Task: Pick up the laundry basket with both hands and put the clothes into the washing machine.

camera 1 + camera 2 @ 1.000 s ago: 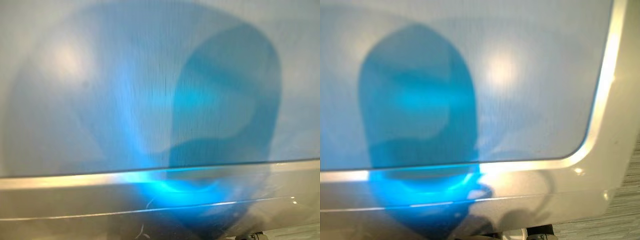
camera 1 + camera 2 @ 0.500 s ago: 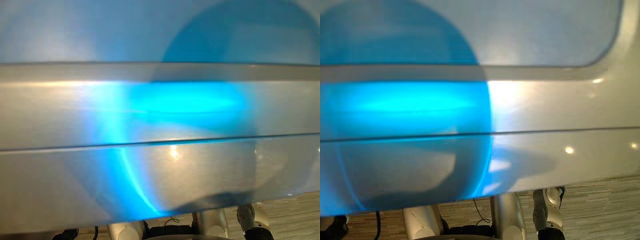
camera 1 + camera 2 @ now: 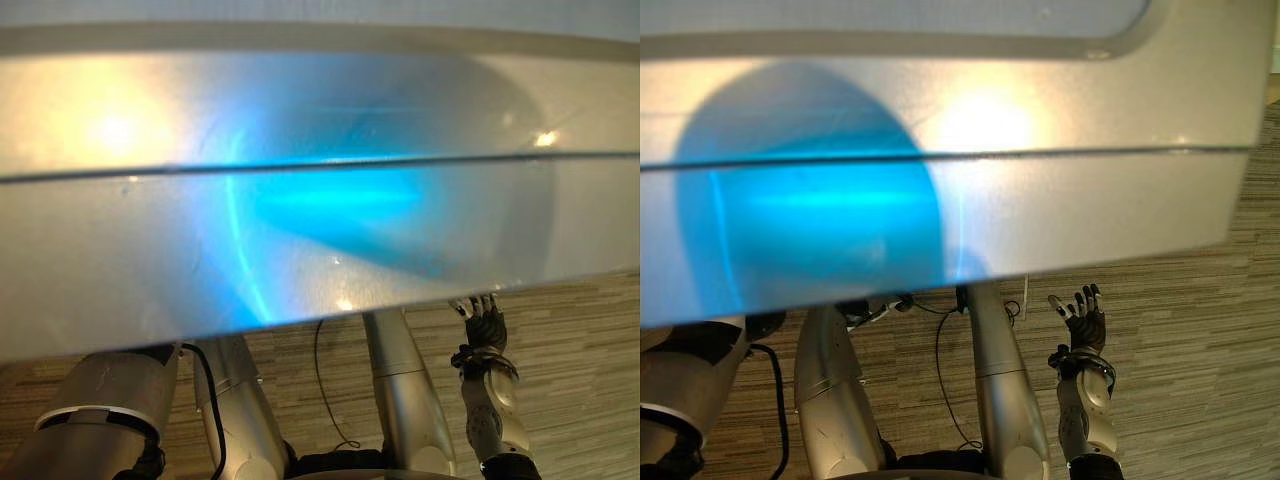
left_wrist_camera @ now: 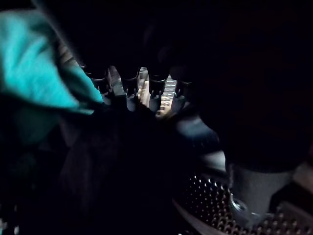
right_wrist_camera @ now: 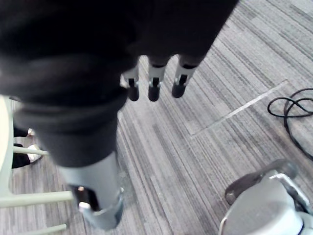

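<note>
Right hand (image 3: 1081,322): out in the open by the washing machine (image 3: 300,240), over the carpet (image 3: 1200,330). Fingers are spread and straight, holding nothing.
Left hand (image 4: 155,90): down inside the drum (image 4: 210,200). Fingers look stretched out in a row, not wrapped round anything as far as the dark lets me see.
Clothes: one teal cloth (image 4: 34,58) in the drum, just beside the end finger of the left hand. There's darker stuff next to it, too dim to count.
Count: two hands, one washing machine, one teal cloth I can make out.
Washing machine: glossy silver-grey shell with one thin seam running across, a blue glow and a bright light spot on it.
Drum: metal wall dotted with little holes, near the thumb.
Floor: grey striped carpet with a pale line across it.
Views: the head camera gets the machine's outside and the right hand. The left wrist camera gets the inside of the drum. The right wrist camera gets white furniture legs (image 5: 29,198) at the carpet's edge.
</note>
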